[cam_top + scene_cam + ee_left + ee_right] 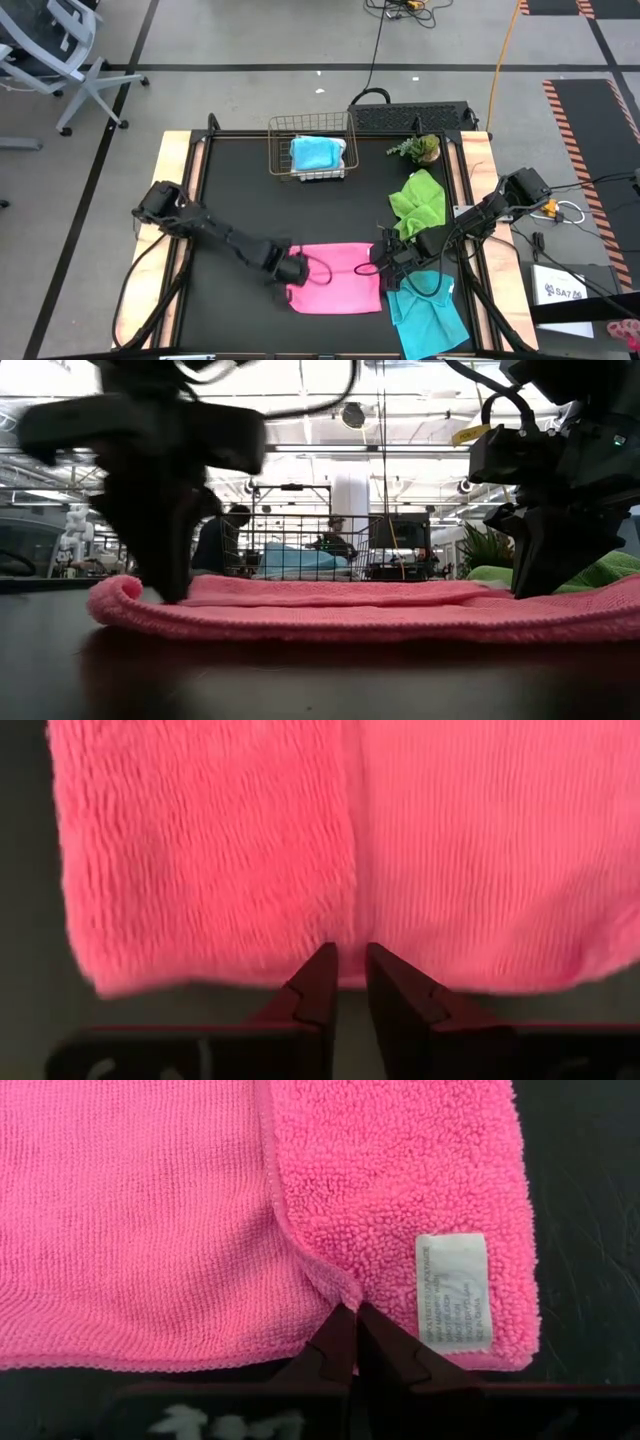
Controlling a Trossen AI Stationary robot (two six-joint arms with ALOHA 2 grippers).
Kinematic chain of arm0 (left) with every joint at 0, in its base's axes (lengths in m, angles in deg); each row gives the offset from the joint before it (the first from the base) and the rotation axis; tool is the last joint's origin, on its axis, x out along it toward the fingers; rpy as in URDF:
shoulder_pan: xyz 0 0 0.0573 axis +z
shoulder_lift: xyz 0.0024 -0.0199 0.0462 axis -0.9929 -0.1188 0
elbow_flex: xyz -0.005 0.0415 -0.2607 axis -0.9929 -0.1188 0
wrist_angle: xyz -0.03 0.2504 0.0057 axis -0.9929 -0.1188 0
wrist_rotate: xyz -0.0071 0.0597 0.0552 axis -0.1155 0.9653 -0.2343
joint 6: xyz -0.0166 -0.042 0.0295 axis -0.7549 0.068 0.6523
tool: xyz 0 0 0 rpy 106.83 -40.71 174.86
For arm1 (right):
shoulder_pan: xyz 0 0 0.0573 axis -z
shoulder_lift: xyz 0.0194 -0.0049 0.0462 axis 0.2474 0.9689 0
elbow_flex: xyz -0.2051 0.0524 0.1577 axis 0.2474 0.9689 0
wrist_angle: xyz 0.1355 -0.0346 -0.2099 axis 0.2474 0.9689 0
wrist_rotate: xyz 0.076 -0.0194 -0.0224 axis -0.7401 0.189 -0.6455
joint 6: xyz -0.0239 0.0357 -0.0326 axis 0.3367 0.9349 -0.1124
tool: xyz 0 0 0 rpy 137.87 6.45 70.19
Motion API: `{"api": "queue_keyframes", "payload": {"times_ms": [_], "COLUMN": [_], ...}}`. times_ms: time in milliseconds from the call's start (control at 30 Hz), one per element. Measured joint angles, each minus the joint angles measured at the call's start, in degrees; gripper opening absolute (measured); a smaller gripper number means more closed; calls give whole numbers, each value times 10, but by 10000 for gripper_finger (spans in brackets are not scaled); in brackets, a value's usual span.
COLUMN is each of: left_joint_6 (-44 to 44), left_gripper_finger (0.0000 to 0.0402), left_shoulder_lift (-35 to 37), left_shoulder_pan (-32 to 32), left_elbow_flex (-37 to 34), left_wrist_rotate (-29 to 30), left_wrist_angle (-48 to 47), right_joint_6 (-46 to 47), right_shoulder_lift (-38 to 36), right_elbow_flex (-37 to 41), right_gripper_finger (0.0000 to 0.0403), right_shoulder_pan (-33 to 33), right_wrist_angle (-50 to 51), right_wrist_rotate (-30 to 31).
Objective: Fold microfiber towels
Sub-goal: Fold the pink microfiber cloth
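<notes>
Now we see both arms reaching low across the black table [240,190], one from each side, bent down to the pink towel [335,277]. The pink towel lies flat near the front edge, folded over on itself. The left gripper [292,268] sits at the towel's left edge with its tips down on the cloth. Its fingers [318,982] are nearly together, with just a thin gap, at the edge of the pink cloth. We cannot tell if they hold any of it. The right gripper [383,257] is at the towel's right edge. Its fingers [340,1338] are pressed tight together, pinching the towel's edge beside a white label [452,1290].

A green towel [420,200] lies behind the right gripper. One blue towel [428,310] lies at the front right. Another blue towel [313,152] sits in the wire basket [280,135] at the back.
</notes>
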Motion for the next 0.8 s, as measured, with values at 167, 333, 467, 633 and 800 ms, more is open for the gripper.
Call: {"api": "queue_keyframes", "payload": {"times_ms": [167, 333, 467, 633, 800], "left_joint_6": [-13, 23, 47, 59, 67], "left_gripper_finger": [55, 56, 59, 91, 130], "left_shoulder_lift": [0, 0, -1, -1, -1], "left_shoulder_pan": [-51, -71, -77, -77, -75], "left_elbow_flex": [36, 57, 51, 51, 46], "left_wrist_rotate": [116, 149, 123, 110, 133], "left_wrist_angle": [-58, -56, -39, -39, -37], "right_joint_6": [-12, -18, -18, -18, -18], "right_shoulder_lift": [0, 0, 0, 0, 0], "right_elbow_flex": [0, 0, 0, 0, 0], "right_gripper_finger": [0, 0, 0, 0, 0], "right_shoulder_pan": [0, 0, 0, 0, 0], "right_wrist_angle": [0, 0, 0, 0, 0], "right_wrist_rotate": [0, 0, 0, 0, 0]}}
